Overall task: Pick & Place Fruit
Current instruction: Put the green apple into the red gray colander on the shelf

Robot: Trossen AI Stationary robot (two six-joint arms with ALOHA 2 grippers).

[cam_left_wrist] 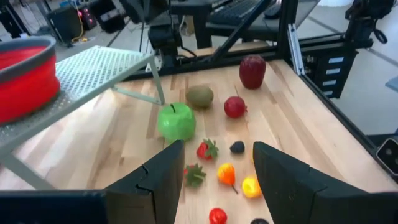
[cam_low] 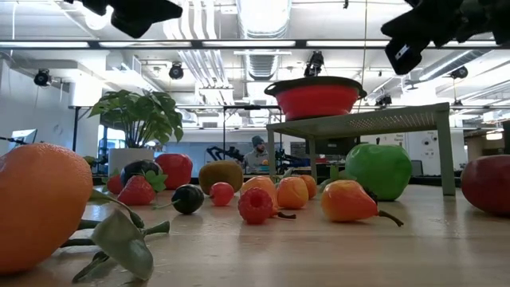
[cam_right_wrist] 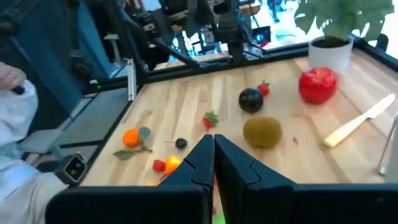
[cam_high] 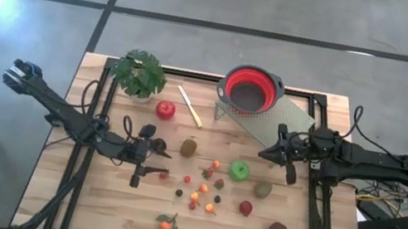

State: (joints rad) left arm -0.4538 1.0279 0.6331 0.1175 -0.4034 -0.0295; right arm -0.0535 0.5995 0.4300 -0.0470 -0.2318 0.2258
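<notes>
Fruit lies scattered over the middle and near half of the wooden table point(cam_high: 86, 212), nothing in the red colander point(cam_high: 251, 88) yet, so by my read the job is barely begun. Colander sits up on a perforated grey rack point(cam_high: 275, 119) at the far edge, prob. the drop spot, raised so pieces go in from above.

Left gripper point(cam_high: 148, 155) hangs well above the table's left-centre, fingers partway apart w/ nothing between them; it faces the cluster of small pieces, likely lining up a pick. Right gripper point(cam_high: 281, 152) hovers by the rack's near corner, fingers pressed together, empty, on the move.

High view gives the layout: red apple point(cam_high: 165, 109) by the potted plant point(cam_high: 140, 75), knife point(cam_high: 189, 106) beside it, kiwi point(cam_high: 189, 147), green apple point(cam_high: 239, 170), 2nd kiwi point(cam_high: 262, 190), leafy tangerine point(cam_high: 166, 225) nearest the front.

Left wrist view adds what's ahead of its fingers: a strawberry point(cam_left_wrist: 206, 149) and 2 orange berries just beyond the tips. Right wrist view shows the dark plum point(cam_right_wrist: 250, 99) and a person's white sleeve point(cam_right_wrist: 18, 143) beside the table, which overhead misses. Low view shows colander height above the rack only.
</notes>
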